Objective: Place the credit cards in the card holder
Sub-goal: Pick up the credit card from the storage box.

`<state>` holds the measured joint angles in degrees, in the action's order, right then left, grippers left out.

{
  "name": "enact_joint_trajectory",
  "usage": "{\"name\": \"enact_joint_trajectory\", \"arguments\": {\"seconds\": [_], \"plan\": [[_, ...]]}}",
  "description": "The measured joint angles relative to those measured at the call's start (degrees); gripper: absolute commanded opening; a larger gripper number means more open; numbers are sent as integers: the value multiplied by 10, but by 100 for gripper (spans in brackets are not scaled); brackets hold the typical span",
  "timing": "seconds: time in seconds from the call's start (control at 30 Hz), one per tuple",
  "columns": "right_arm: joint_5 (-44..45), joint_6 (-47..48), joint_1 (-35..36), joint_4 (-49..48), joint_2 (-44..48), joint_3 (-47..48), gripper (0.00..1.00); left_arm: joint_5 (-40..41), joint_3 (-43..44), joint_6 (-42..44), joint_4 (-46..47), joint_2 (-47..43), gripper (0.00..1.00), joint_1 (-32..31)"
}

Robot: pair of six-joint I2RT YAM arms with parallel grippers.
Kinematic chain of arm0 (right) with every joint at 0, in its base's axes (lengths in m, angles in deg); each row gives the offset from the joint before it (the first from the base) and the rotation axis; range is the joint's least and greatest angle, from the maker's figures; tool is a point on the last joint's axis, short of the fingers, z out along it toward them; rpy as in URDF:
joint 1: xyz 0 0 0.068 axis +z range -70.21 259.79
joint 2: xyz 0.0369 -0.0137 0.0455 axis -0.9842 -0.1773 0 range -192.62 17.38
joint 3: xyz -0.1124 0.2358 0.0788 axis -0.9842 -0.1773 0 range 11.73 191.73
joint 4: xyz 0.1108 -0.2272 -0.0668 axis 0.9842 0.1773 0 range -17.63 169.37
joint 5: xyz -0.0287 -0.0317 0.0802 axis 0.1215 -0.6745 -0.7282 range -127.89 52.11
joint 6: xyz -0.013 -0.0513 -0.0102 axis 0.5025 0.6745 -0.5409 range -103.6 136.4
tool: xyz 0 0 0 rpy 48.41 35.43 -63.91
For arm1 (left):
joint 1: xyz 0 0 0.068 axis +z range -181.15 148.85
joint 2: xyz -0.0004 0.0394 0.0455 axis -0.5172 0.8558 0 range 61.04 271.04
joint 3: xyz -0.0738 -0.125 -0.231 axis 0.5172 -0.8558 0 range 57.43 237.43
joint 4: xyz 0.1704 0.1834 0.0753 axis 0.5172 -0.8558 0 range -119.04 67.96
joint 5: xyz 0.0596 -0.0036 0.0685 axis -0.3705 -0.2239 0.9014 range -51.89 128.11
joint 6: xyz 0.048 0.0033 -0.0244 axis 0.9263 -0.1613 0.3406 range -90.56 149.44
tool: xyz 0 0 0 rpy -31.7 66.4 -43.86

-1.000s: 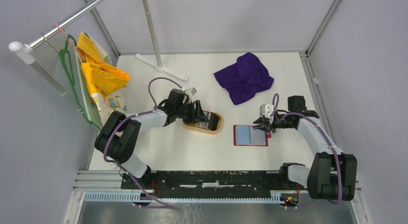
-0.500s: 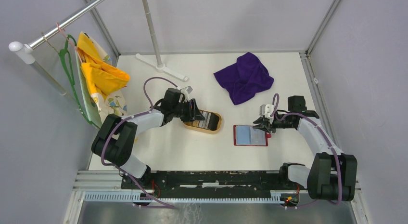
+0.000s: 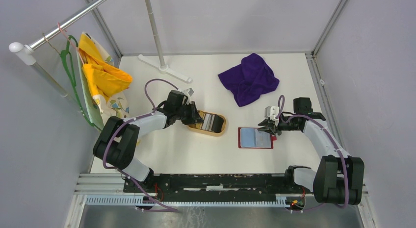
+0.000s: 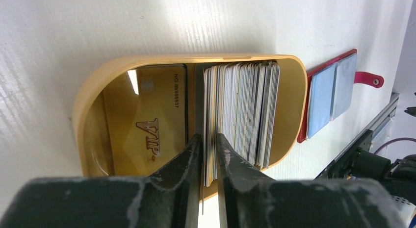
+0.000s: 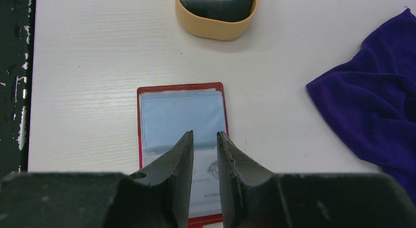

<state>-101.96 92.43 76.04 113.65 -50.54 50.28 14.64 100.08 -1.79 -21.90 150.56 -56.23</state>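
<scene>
Several credit cards stand on edge in a stack in the oval tan tray, and a gold VIP card lies flat beside them. My left gripper is shut on a few cards at the left end of the stack; it shows at the tray's left end in the top view. The red card holder lies open, with clear pockets and one card showing inside. My right gripper hovers over its right part, jaws slightly apart and empty.
A purple cloth lies at the back right, near the holder. A white stand base sits at the back left. Yellow fabric on a green hanger hangs at the left wall. The holder's snap tab sticks out on its right side.
My left gripper has shifted slightly left along the tray, from over the stack to its left end. The right arm and the card holder have not moved.
</scene>
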Motion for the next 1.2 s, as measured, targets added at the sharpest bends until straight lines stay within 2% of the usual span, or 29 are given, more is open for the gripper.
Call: {"name": "enact_joint_trajectory", "arguments": {"seconds": [0.2, 0.4, 0.87, 1.0, 1.13, 1.2], "plan": [[0, 1, 0, 0, 0, 0, 29, 16, 0, 0, -6, -5, 20, 0], [-1, 2, 0, 0, 0, 0, 30, 24, 0, 0, -8, -7, 33, 2], [-2, 2, 0, 0, 0, 0, 30, 49, 0, 1, -35, -24, 32, 2], [-2, 2, 0, 0, 0, 0, 30, 58, 0, 6, -40, -32, 26, 2], [-2, 2, 0, 0, 0, 0, 30, 66, -1, 10, -44, -32, 10, 2], [-2, 2, 0, 0, 0, 0, 30, 70, -2, 13, -45, -32, 7, 3]]}}
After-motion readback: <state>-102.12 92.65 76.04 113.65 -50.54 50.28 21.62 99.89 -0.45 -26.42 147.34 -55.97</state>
